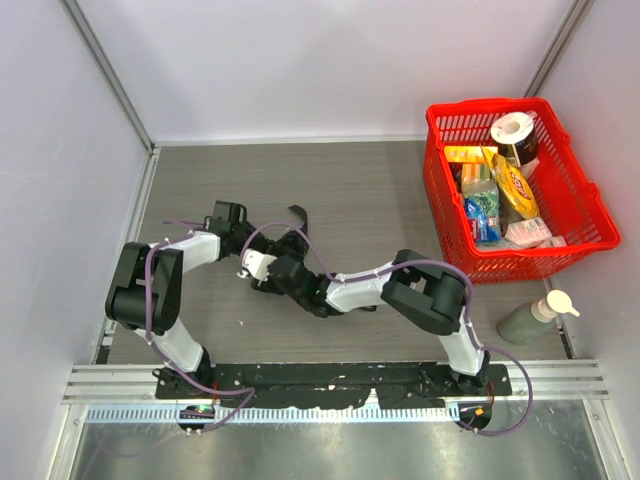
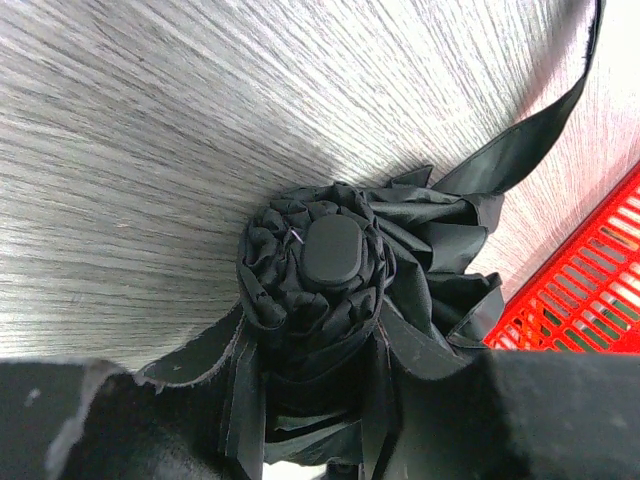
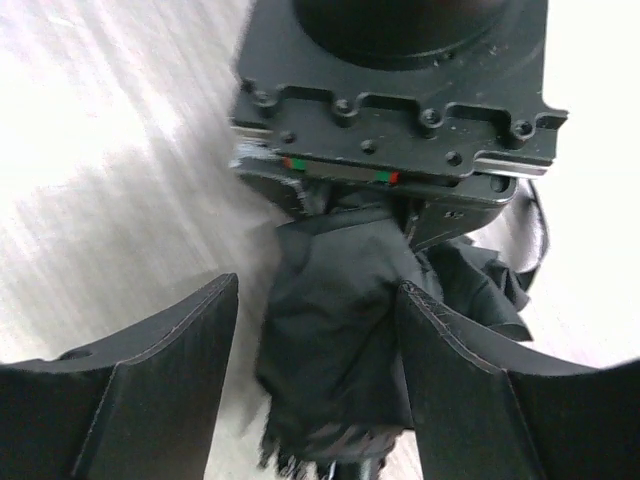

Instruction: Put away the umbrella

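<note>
The umbrella is a black folded bundle lying on the grey table between my two arms. In the left wrist view its round end cap faces the camera, with the canopy bunched round it and a closing strap trailing off to the upper right. My left gripper is shut on the umbrella, one finger on each side of the fabric. My right gripper stands open round the other end of the umbrella. Its right finger touches the cloth and a gap shows on the left. The left gripper's body is just beyond it.
A red basket with several groceries and a tape roll stands at the back right, also seen as the basket in the left wrist view. A green pump bottle lies in front of it. White walls enclose the table.
</note>
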`<action>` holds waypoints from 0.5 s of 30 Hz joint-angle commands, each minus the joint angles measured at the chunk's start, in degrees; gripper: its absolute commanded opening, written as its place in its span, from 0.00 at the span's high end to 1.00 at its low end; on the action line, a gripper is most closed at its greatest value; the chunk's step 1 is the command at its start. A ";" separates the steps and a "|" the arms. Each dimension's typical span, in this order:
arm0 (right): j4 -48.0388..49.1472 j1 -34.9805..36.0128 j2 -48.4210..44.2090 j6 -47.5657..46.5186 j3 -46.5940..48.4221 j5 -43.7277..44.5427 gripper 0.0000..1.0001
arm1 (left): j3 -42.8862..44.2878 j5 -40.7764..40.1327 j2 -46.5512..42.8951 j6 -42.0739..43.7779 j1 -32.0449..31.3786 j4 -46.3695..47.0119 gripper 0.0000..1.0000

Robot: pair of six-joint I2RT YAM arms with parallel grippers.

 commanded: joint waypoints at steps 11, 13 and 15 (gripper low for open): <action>-10.30 -2.61 9.50 4.27 5.18 10.54 0.99 | -3.87 -7.99 2.94 6.03 0.24 -18.91 1.00; -15.57 -3.31 9.67 8.66 6.58 4.48 0.99 | -3.70 -7.20 1.80 6.47 0.24 -16.81 1.00; -18.57 -4.28 9.33 12.36 6.50 -1.40 0.99 | -2.91 -7.37 0.92 7.26 0.32 -15.40 0.78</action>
